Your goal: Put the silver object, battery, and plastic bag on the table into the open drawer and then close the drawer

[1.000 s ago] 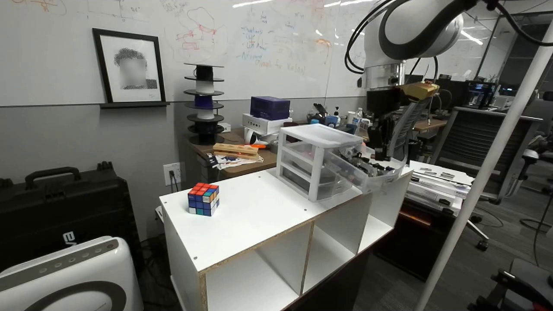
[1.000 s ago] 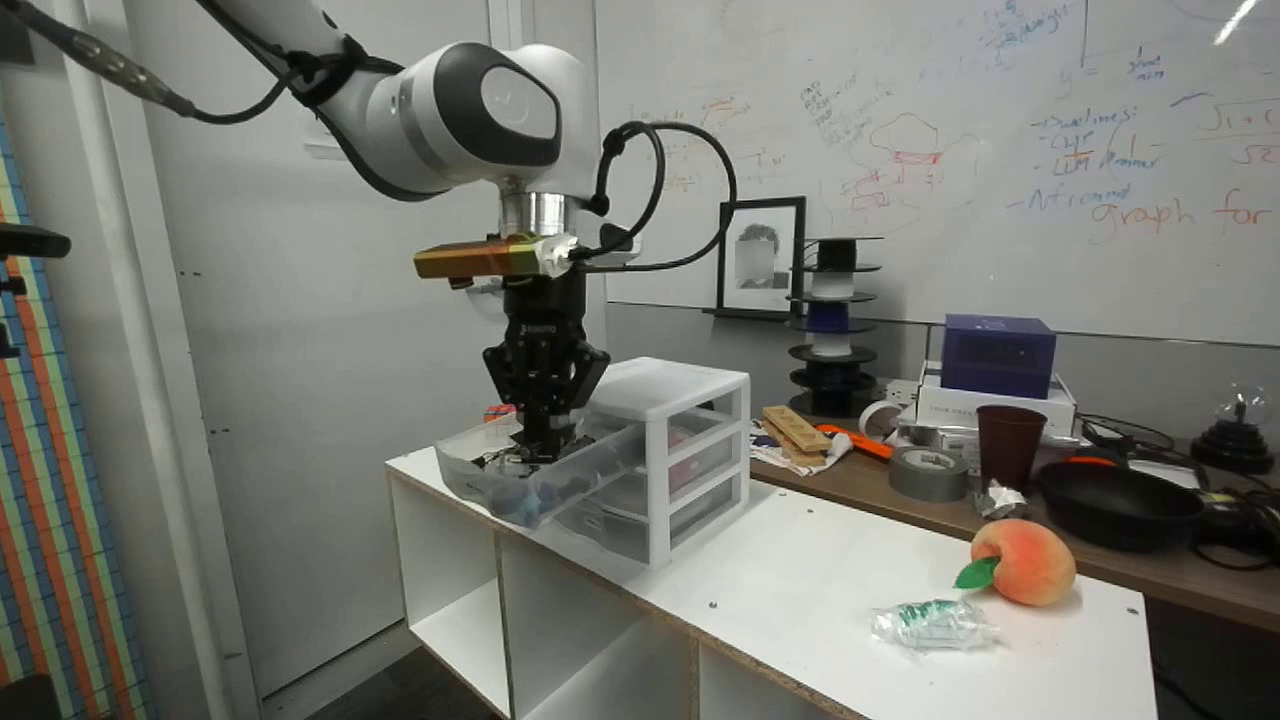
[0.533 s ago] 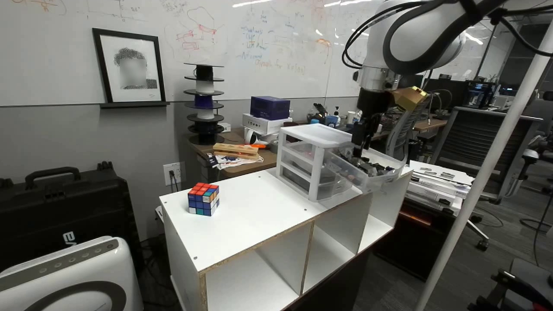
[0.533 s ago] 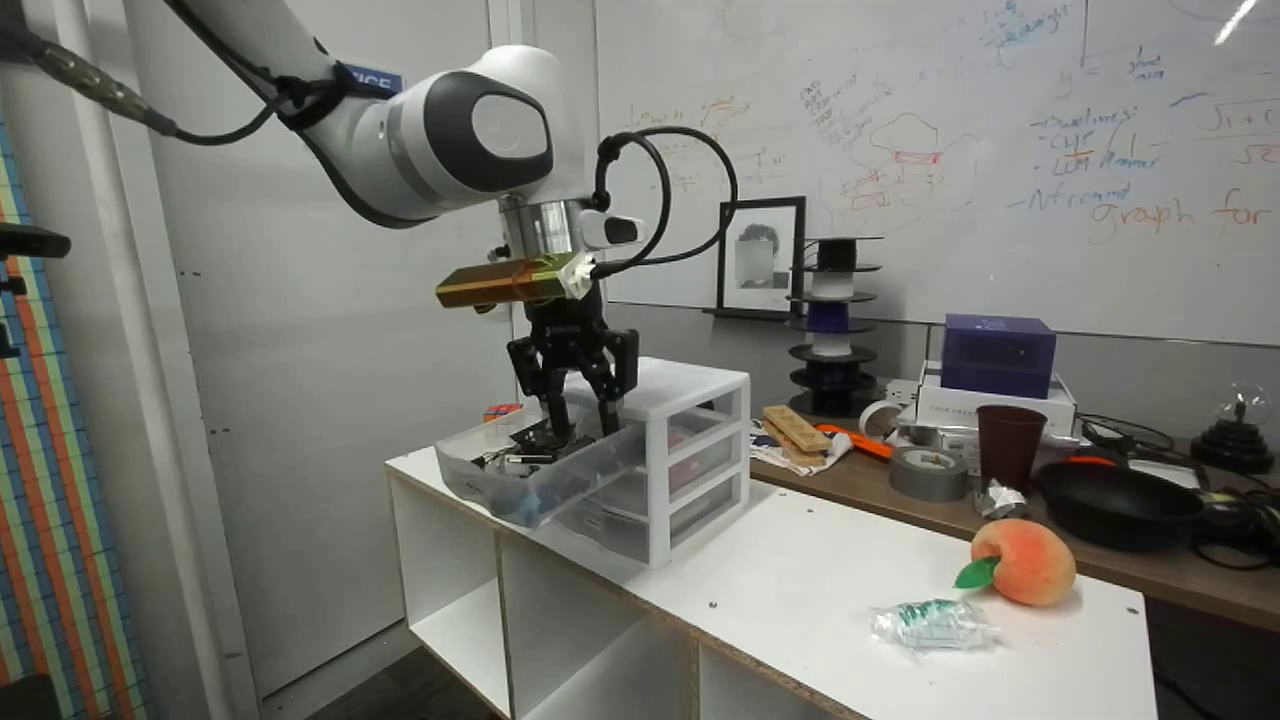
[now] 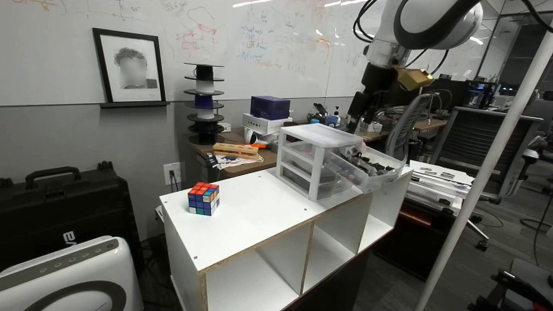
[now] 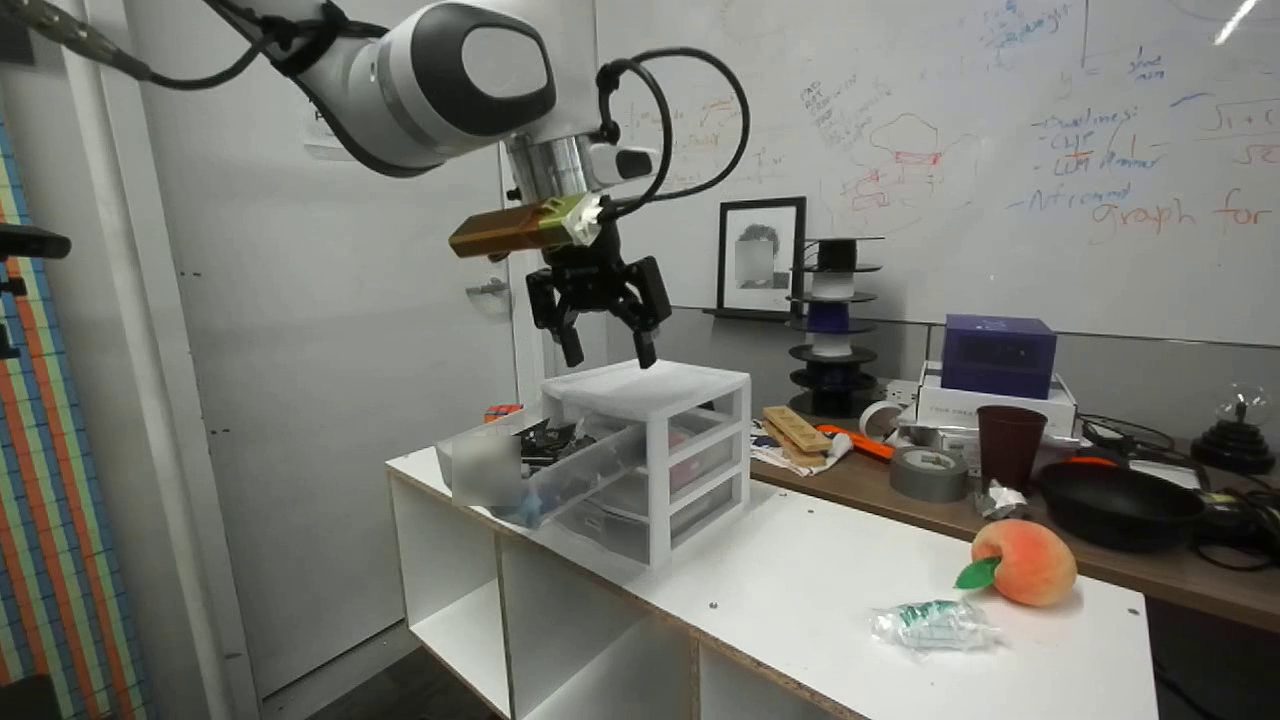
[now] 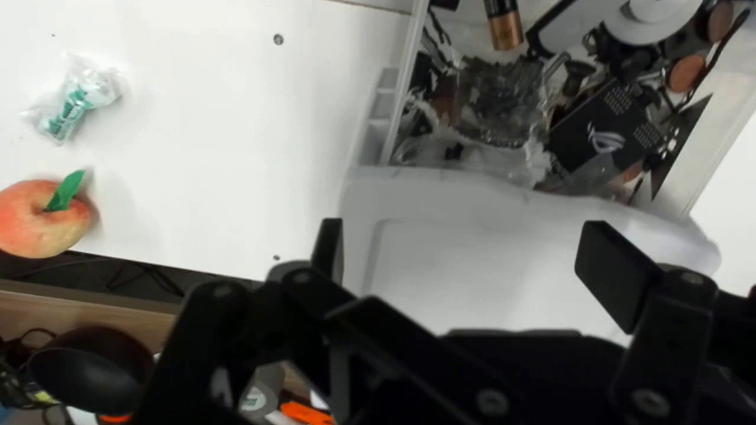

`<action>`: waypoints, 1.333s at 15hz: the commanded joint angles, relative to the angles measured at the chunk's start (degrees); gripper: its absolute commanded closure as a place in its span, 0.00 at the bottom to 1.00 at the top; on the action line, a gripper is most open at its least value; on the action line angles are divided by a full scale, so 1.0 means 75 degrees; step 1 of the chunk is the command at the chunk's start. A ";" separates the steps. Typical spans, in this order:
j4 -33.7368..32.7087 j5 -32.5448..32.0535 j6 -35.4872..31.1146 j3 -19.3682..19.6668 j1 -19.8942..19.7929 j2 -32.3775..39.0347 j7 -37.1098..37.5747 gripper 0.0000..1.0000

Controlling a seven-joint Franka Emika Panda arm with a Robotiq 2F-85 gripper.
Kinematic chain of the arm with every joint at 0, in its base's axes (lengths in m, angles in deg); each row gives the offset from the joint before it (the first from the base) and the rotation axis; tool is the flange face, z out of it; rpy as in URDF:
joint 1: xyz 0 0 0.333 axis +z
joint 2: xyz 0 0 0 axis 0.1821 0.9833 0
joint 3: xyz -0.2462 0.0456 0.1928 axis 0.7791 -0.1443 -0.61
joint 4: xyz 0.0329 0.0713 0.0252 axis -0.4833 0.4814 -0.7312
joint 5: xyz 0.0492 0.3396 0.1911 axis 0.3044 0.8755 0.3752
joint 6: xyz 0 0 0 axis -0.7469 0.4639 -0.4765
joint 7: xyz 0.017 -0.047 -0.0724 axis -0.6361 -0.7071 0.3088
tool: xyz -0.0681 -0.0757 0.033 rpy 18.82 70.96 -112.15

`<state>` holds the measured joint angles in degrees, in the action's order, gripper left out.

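My gripper (image 6: pixel 610 358) hangs open above the top of the white-framed drawer unit, with nothing between its fingers (image 7: pixel 614 271). The translucent drawer (image 5: pixel 367 185) is pulled out over the table's front edge, full of small parts. Inside it, in the wrist view, a copper-ended battery (image 7: pixel 505 30) lies near clear crumpled plastic. On the white table (image 6: pixel 800 600), apart from the unit, rests a clear plastic bag (image 6: pixel 935 625) with green print; it also shows in the wrist view. I cannot pick out the silver object among the clutter.
A peach (image 6: pixel 1025 562) with a green leaf sits beside the plastic bag. On the far side of the unit stands a Rubik's cube (image 5: pixel 203 198). A brown desk (image 6: pixel 960 510) behind the table carries tape, a cup and a black pan.
The gripper was down in the drawer with its fingers close together. It has since opened and risen out, moving over the unit's top. Drawer and bag have stayed put.
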<state>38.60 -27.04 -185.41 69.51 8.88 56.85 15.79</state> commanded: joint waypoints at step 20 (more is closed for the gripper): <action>-0.3826 0.2258 -0.0043 0.1237 -0.1954 0.4203 0.2566 0.00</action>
<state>18.82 -11.26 -188.61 79.18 -4.89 81.65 32.30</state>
